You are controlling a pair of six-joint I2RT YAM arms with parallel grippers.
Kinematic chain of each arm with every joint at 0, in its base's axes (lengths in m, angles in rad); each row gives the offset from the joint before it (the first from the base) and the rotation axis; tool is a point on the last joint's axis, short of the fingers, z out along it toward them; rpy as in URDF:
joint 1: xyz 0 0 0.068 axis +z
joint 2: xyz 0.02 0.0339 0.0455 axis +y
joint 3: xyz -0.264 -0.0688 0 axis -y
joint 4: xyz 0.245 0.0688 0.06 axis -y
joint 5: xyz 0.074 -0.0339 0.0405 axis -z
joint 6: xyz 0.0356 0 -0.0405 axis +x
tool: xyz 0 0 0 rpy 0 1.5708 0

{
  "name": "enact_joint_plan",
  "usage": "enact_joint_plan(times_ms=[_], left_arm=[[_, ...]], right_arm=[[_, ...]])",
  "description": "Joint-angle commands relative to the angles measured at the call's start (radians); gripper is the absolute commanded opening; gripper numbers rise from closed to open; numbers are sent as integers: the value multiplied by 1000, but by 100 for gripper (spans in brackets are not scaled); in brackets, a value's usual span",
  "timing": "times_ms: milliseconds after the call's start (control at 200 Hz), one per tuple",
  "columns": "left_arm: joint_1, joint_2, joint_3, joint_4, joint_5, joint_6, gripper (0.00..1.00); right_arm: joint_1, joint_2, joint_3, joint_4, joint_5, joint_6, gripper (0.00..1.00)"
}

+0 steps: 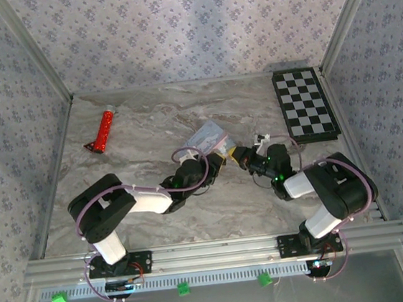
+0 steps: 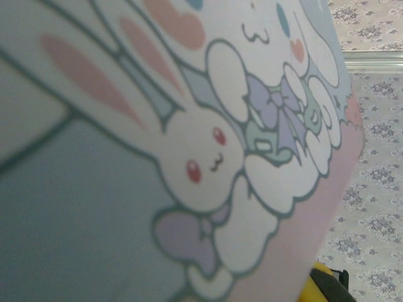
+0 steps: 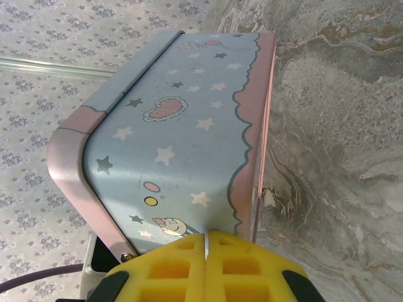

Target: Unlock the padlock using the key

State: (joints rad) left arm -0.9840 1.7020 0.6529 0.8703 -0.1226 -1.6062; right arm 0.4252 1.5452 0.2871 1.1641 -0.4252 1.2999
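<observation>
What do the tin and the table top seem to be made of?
Tin: probably thin printed sheet metal, satin finish; the folded rim and rounded corners suggest it.
Table top: veined grey marble look, matte; real stone or printed laminate, I cannot tell.

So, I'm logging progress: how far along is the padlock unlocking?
Done: both arms are at the pastel tin mid-table. In hand: the right gripper, pads pressed shut, is up against the tin's starred side; whether a key sits between them can't be told. The left gripper is close against the cartoon lid, grip unclear. Left: the unlocking itself; nothing shows the padlock open.
</observation>
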Motion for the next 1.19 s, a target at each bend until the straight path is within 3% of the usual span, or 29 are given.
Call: enact_joint_plan(times_ms=[0, 375, 540, 934, 1189], left_arm=[[-47, -42, 31, 196, 162, 9, 0], [-19, -27, 31, 271, 116, -25, 0], [-19, -9, 45, 325, 102, -74, 0], [-23, -32, 65, 273, 75, -76, 0], [-27, -33, 60, 285, 106, -67, 0]], right_arm=[[120, -68, -17, 71, 3, -5, 0], [359, -322, -76, -150, 406, -45, 0], [423, -393, -82, -213, 520, -68, 0], [507, -306, -60, -113, 561, -48, 0], [407, -313, -75, -128, 460, -33, 0]])
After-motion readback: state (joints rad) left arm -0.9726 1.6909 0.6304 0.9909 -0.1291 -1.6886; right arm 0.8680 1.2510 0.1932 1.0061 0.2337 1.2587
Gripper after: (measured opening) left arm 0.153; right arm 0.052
